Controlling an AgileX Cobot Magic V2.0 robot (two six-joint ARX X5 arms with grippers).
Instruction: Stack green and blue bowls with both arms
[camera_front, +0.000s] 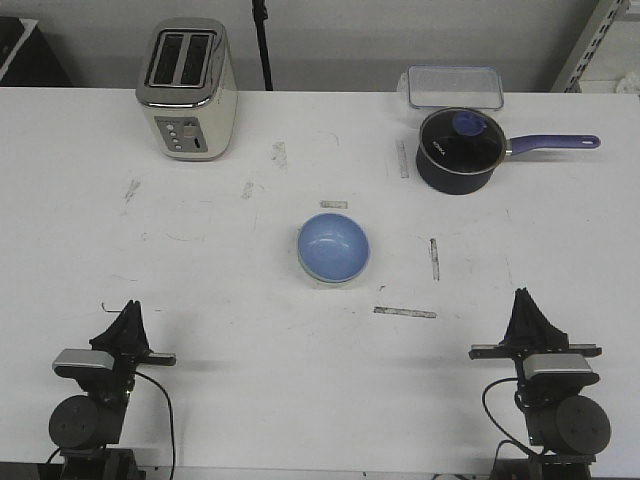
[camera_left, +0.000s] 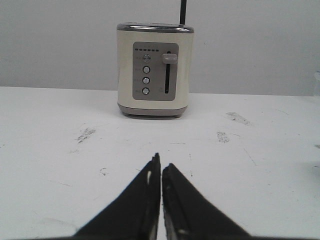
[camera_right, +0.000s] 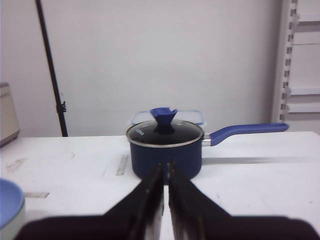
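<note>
The pale blue bowl (camera_front: 333, 246) sits in the middle of the table, nested inside the pale green bowl, of which only a thin rim (camera_front: 309, 272) shows under it. The stack's edge also shows in the right wrist view, blue (camera_right: 7, 197) above green (camera_right: 13, 226). My left gripper (camera_front: 130, 306) is shut and empty near the table's front left, well away from the bowls; in its wrist view (camera_left: 161, 163) it points at the toaster. My right gripper (camera_front: 522, 296) is shut and empty at the front right; in its wrist view (camera_right: 165, 165) it points at the saucepan.
A cream toaster (camera_front: 187, 88) stands at the back left. A dark saucepan (camera_front: 458, 150) with a glass lid and purple handle (camera_front: 553, 143) stands at the back right, with a clear lidded plastic box (camera_front: 453, 86) behind it. Tape marks dot the white table (camera_front: 200, 260).
</note>
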